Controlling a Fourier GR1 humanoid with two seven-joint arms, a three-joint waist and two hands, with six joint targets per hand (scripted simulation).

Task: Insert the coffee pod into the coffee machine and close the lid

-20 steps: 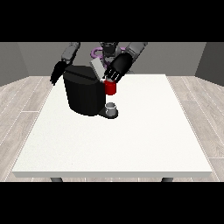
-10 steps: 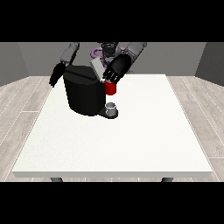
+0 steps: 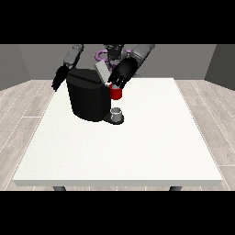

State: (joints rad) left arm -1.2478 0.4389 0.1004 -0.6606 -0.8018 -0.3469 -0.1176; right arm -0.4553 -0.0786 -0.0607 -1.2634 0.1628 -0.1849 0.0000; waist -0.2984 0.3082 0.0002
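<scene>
The black coffee machine stands on the white table at the back left. Its grey lid is tilted up above the top. The hand at the view's right hovers over the machine's front right corner, right beside the lid and just above a red thing at the machine. A small grey thing sits on the machine's base below the red thing; I cannot tell whether it is the pod. The hand at the view's left hangs beside the machine's left side with relaxed fingers, holding nothing.
The robot's torso is behind the machine at the table's far edge. The table's white top stretches in front and to the right of the machine, with wooden floor around it.
The hand at the view's right has sunk slightly towards the lid and the red thing. The hand at the view's left has dropped a little beside the machine.
</scene>
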